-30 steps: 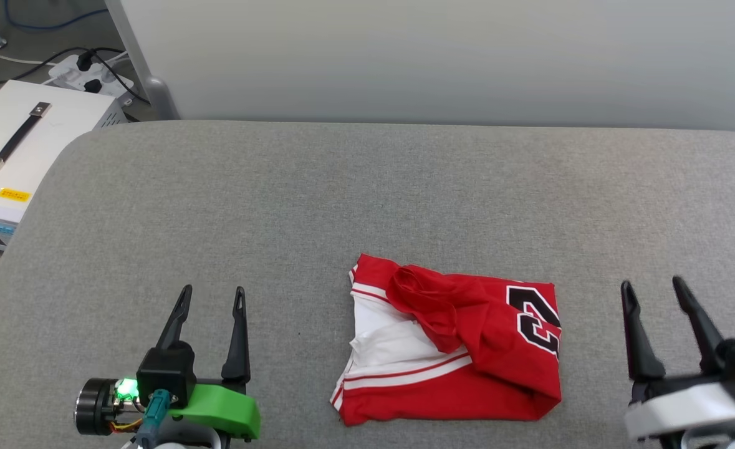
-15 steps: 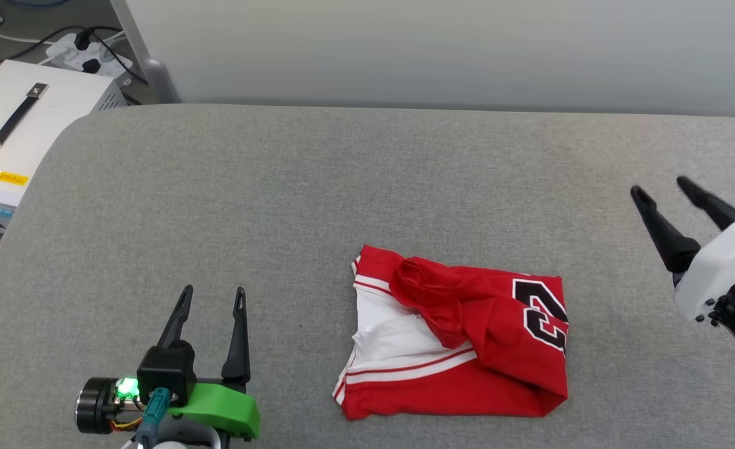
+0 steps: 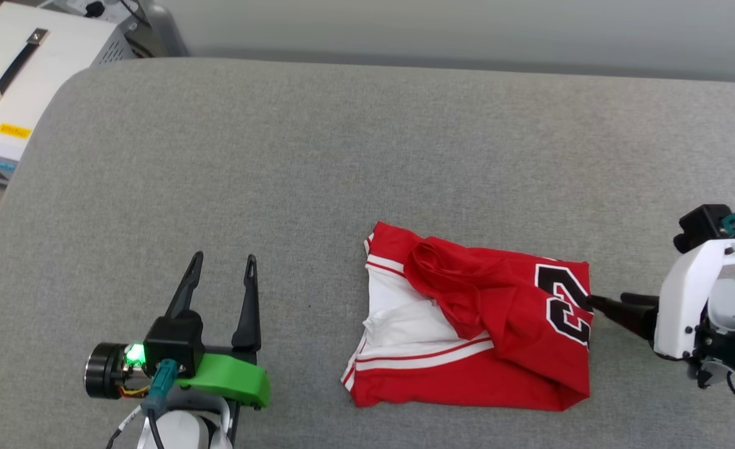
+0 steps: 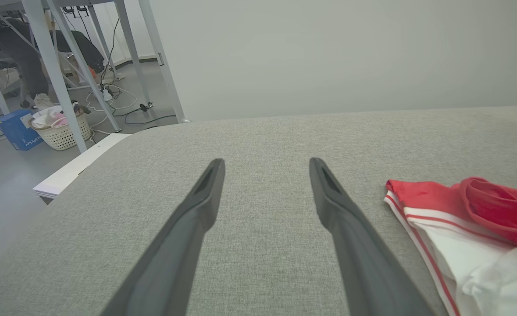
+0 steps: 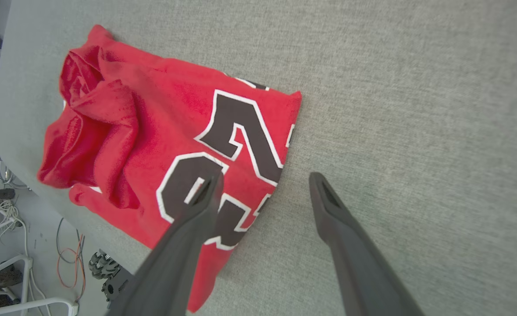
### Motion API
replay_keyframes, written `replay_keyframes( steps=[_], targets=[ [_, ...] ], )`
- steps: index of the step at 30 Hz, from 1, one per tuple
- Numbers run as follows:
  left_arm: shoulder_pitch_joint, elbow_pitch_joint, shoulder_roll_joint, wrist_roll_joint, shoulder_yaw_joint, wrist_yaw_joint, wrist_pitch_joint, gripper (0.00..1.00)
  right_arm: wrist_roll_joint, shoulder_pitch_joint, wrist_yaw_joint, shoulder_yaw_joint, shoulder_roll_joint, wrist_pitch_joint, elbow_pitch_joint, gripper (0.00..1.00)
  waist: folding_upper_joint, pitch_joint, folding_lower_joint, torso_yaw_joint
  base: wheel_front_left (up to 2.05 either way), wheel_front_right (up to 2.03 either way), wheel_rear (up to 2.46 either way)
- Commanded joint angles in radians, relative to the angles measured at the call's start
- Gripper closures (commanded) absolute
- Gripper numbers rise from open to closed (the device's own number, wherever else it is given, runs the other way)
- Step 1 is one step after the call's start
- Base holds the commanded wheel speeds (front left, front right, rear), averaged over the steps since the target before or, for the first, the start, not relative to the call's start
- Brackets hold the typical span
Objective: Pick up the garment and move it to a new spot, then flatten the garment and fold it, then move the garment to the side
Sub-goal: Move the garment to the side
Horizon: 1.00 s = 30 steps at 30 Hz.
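Observation:
The garment, a red jersey with white parts, striped trim and black numbers, lies bunched and partly folded on the grey table, right of centre. My right gripper points left at its right edge and is open. In the right wrist view, the right gripper straddles that edge: one finger hangs over the numbers on the garment, the other over bare table. My left gripper stands open well left of the jersey, holding nothing. The left gripper shows wide apart, with the garment to its right.
A white box with a black handle sits off the table's far left corner. A pale wall runs behind the table. On the floor to the left stand metal table legs, a basket and a blue box.
My right gripper rose from the lower right, then turned and came down to point left at the garment's right edge. The head camera tilted down. The left arm and the garment stayed put.

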Motion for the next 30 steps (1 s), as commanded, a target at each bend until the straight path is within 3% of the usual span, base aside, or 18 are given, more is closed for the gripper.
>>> replay_keyframes(
  steps=[1,15,16,17,23,30],
  targets=[
    [-0.024,-0.001,-0.007,-0.003,-0.001,-0.006,-0.006,0.0,0.009,-0.002,-0.001,0.007,0.01,0.003,0.009,0.0,0.0,0.037,0.0,0.021,0.0,0.0,0.0],
    [-0.069,0.011,-0.015,-0.006,-0.005,-0.01,-0.006,0.0,0.056,0.018,-0.001,0.18,0.058,-0.05,0.097,0.0,0.0,0.084,0.0,0.054,0.0,0.0,0.0],
    [-0.069,0.012,-0.015,-0.005,-0.004,-0.01,-0.006,0.0,0.057,0.019,-0.001,0.188,0.053,-0.063,0.092,0.61,0.0,0.083,0.0,0.054,0.0,0.0,0.0],
    [-0.068,0.012,-0.016,-0.005,-0.004,-0.009,-0.006,0.0,0.059,0.018,-0.001,0.196,0.047,-0.082,0.087,1.0,0.0,0.081,0.0,0.054,0.0,0.0,0.0],
    [-0.058,0.014,-0.018,-0.006,0.0,-0.007,-0.006,0.0,0.053,-0.015,-0.001,0.219,0.007,-0.217,0.05,1.0,0.0,0.062,0.0,0.041,0.0,0.0,0.0],
    [-0.025,0.012,-0.016,-0.004,0.018,-0.002,-0.006,0.0,-0.034,-0.072,-0.001,0.291,-0.09,-0.343,-0.046,1.0,0.0,0.017,0.0,-0.023,0.0,0.0,0.0]
  ],
)
